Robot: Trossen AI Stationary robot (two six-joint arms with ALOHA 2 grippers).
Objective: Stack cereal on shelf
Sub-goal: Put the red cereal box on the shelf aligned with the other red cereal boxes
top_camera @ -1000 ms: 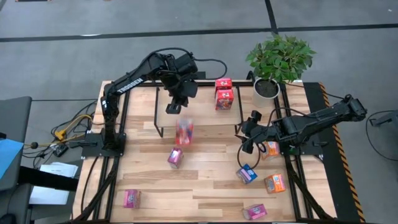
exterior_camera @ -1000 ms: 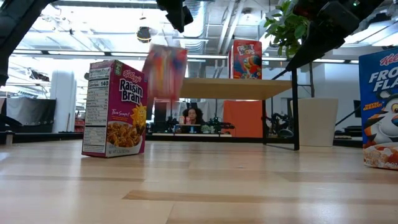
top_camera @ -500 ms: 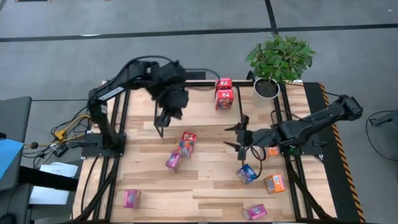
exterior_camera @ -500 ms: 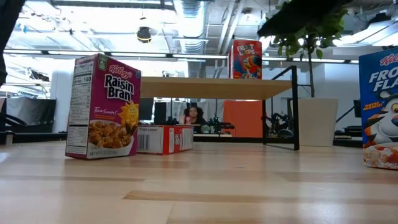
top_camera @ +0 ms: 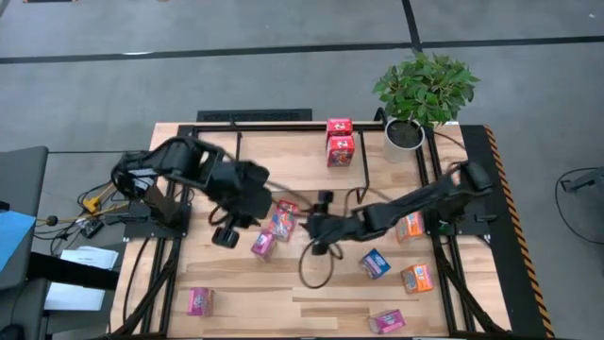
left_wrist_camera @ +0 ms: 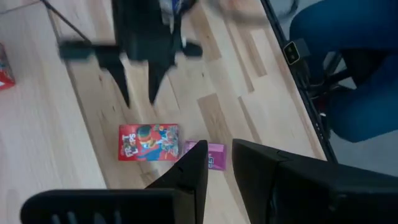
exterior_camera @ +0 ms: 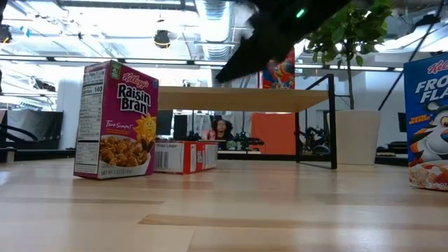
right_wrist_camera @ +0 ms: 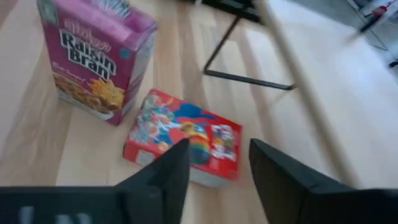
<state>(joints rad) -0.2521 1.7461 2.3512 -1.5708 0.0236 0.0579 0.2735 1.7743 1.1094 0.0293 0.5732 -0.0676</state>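
A red cereal box lies flat on its side on the table, next to an upright magenta cereal box. My right gripper hovers open just right of and above the red box, with a finger to either side of its near edge in the right wrist view. My left gripper hangs left of both boxes, its fingers a narrow gap apart with nothing between them. Two red boxes stand on the shelf at the far side.
Orange-and-blue boxes sit at the right. Magenta boxes lie near the front edge. A potted plant stands at the far right corner. The shelf's black legs rise behind the red box.
The red box has dropped from under my left gripper onto the table and now lies flat beside the magenta box, which has shifted and turned a little. My left gripper has swung from the shelf toward the table's left and near side. My right gripper has reached leftward and down to the red box.
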